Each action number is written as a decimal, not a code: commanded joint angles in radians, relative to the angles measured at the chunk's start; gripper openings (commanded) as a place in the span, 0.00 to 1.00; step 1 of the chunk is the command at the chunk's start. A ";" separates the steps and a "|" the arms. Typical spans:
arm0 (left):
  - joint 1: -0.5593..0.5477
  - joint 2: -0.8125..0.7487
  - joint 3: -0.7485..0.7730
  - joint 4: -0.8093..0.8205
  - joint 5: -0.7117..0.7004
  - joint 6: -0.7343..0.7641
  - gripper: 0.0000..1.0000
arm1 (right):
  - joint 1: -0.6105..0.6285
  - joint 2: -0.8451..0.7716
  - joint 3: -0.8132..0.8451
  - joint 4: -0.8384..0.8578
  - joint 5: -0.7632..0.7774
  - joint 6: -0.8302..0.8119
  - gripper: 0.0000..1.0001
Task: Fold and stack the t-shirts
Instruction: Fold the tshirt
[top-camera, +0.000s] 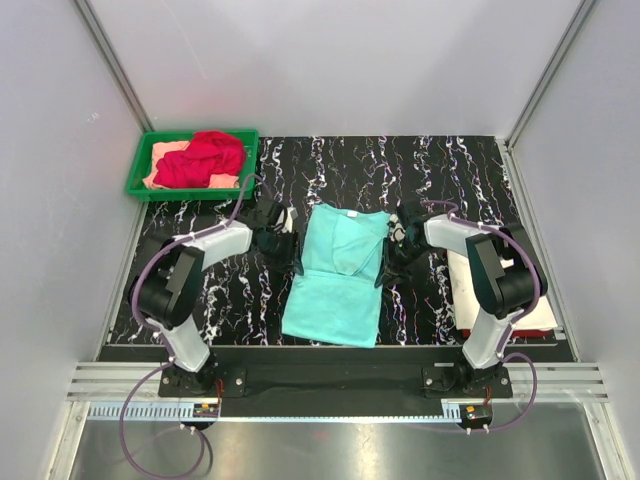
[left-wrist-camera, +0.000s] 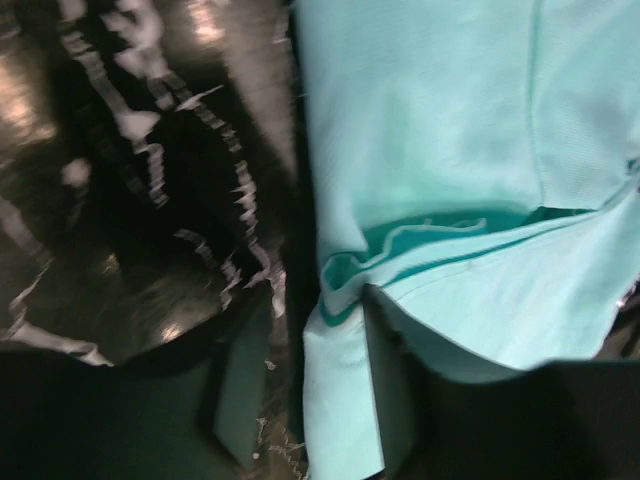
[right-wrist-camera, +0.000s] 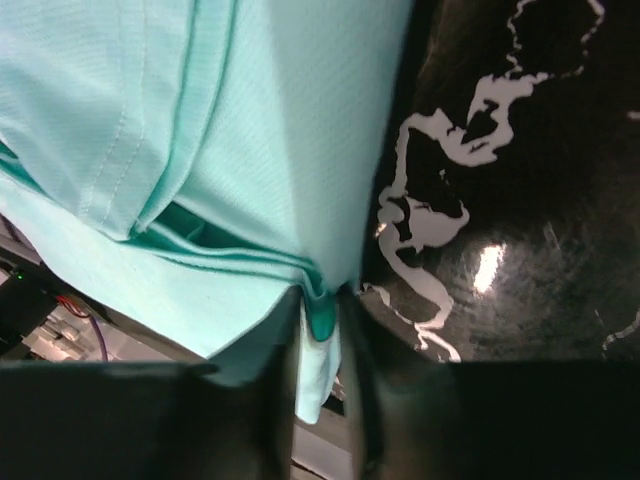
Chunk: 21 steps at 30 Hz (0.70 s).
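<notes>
The mint-teal t-shirt (top-camera: 335, 290) lies partly folded in the middle of the black marbled table, collar to the back. My left gripper (top-camera: 285, 245) is at its left edge, about halfway down. In the left wrist view it (left-wrist-camera: 310, 325) is open, and the shirt's edge (left-wrist-camera: 450, 120) lies between the spread fingers. My right gripper (top-camera: 390, 255) is at the shirt's right edge. In the right wrist view it (right-wrist-camera: 318, 300) is shut on a folded edge of the shirt (right-wrist-camera: 250, 120), held a little off the table.
A green plastic tray (top-camera: 135, 178) at the back left holds a crumpled red shirt (top-camera: 205, 155) on a peach one (top-camera: 165, 152). A folded cream-white shirt (top-camera: 480, 285) lies over a red one (top-camera: 505, 331) under the right arm.
</notes>
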 joint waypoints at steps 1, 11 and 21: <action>0.001 -0.094 0.036 -0.128 -0.146 0.055 0.50 | 0.007 -0.034 0.046 -0.072 0.148 -0.043 0.32; 0.001 -0.168 0.077 -0.059 0.122 -0.033 0.33 | 0.017 -0.114 0.106 -0.083 0.038 0.026 0.40; 0.000 0.116 0.062 0.124 0.187 -0.009 0.20 | 0.013 -0.007 0.016 0.000 0.127 0.042 0.16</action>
